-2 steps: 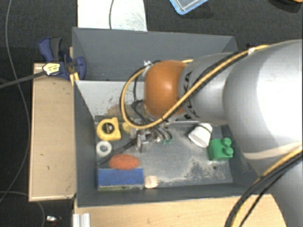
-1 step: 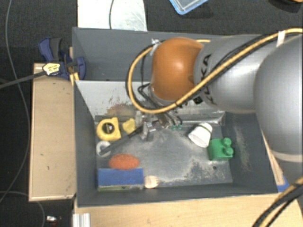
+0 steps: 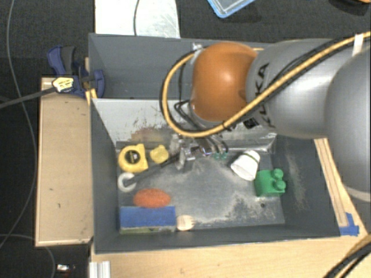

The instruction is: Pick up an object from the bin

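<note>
My gripper [image 3: 186, 150] is low in the back middle of the bin, largely under the arm's orange cover. Just to its left lies a small yellow lump [image 3: 158, 153], and beside that a yellow tape measure [image 3: 132, 158] with a dark centre. A thin dark stick [image 3: 156, 163] runs from the gripper's tip toward the tape measure. A white cup [image 3: 246, 164] lies on its side to the gripper's right. I cannot make out anything held.
A green toy brick [image 3: 270, 182] sits right of the cup. Along the front left are an orange-red oval [image 3: 152, 198], a blue sponge block [image 3: 147, 218], a small beige piece [image 3: 184, 223] and a pale ring [image 3: 126, 182]. The arm spans the bin's back right.
</note>
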Motion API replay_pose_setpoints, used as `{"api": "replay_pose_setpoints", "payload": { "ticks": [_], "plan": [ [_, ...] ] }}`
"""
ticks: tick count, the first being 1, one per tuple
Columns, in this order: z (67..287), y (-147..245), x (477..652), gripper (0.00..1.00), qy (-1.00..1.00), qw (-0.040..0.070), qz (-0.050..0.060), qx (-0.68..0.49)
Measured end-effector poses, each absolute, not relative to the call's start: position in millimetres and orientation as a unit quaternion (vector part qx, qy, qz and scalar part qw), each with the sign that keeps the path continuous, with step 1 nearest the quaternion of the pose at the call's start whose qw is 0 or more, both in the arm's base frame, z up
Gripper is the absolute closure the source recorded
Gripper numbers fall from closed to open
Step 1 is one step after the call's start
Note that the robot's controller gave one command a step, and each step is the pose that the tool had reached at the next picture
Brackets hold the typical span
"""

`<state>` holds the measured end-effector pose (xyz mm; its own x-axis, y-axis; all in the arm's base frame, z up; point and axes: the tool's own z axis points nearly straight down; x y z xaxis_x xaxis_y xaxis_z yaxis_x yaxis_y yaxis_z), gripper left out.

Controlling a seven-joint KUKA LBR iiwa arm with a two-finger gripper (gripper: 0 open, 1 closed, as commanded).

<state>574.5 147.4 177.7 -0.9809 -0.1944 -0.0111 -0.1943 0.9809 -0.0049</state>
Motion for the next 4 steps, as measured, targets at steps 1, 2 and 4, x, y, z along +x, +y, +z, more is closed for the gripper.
{"api": "replay_pose_setpoints", "payload": {
  "ticks": [1, 2, 4],
  "plan": [
    [106, 135, 573.8, 1.0, 0.982, 0.01, -0.002, -0.186],
    [139, 134, 573.1, 1.0, 0.983, 0.006, -0.002, -0.183],
    [92, 144, 579.2, 1.0, 0.96, 0.013, -0.003, -0.28]
  ]
}}
